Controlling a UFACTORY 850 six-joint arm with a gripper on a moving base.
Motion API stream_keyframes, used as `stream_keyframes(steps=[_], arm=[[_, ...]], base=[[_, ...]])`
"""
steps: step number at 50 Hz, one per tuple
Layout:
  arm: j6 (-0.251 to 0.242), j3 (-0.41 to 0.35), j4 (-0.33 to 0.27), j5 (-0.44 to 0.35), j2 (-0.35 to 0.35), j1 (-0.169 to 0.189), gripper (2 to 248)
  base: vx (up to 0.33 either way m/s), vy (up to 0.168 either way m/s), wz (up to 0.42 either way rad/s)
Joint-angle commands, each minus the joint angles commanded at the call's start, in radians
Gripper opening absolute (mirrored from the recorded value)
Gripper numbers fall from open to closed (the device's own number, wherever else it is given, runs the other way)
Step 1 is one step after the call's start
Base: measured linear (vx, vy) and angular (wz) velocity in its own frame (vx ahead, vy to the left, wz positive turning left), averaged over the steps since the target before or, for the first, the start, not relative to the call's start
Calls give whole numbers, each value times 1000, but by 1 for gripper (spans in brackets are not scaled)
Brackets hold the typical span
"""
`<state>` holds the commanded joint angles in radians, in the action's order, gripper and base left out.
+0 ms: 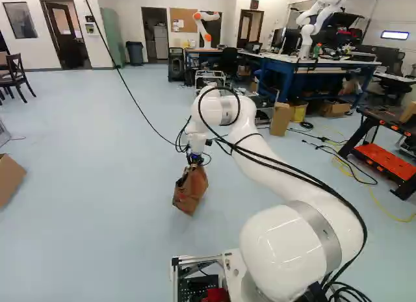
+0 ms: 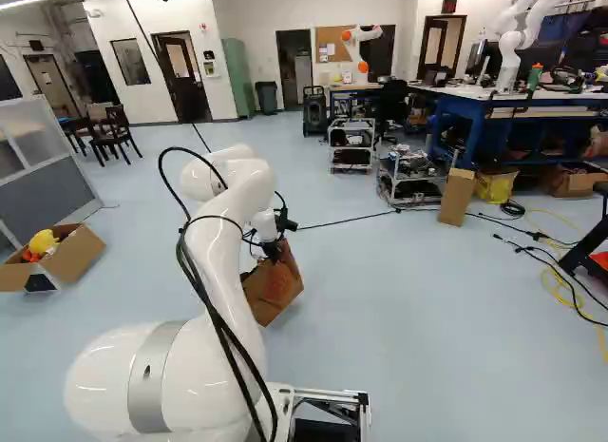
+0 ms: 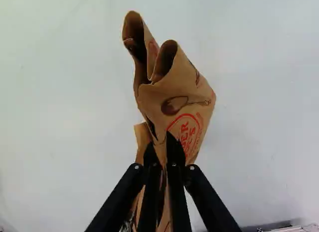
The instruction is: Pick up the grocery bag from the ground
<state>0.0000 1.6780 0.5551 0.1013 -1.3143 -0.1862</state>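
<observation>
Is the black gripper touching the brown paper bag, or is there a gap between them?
Touching. In the wrist view, the gripper pinches the bag's paper between both fingers.

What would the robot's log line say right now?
claw: shut on paper bag | paper bag: tilted, below claw | touching floor: can't tell

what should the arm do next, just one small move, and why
Probably a slow, straight rise: the gripper pinches the grocery bag by its folded paper, and the bag hangs tilted below it, so a gentle lift should limit swinging or tearing.
</observation>
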Motion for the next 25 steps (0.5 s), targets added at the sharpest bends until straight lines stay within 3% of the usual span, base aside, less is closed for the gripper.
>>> stream_keyframes(steps=[25], arm=[[0,-111,0,0,106,19,22]], base=[[0,0,0]])
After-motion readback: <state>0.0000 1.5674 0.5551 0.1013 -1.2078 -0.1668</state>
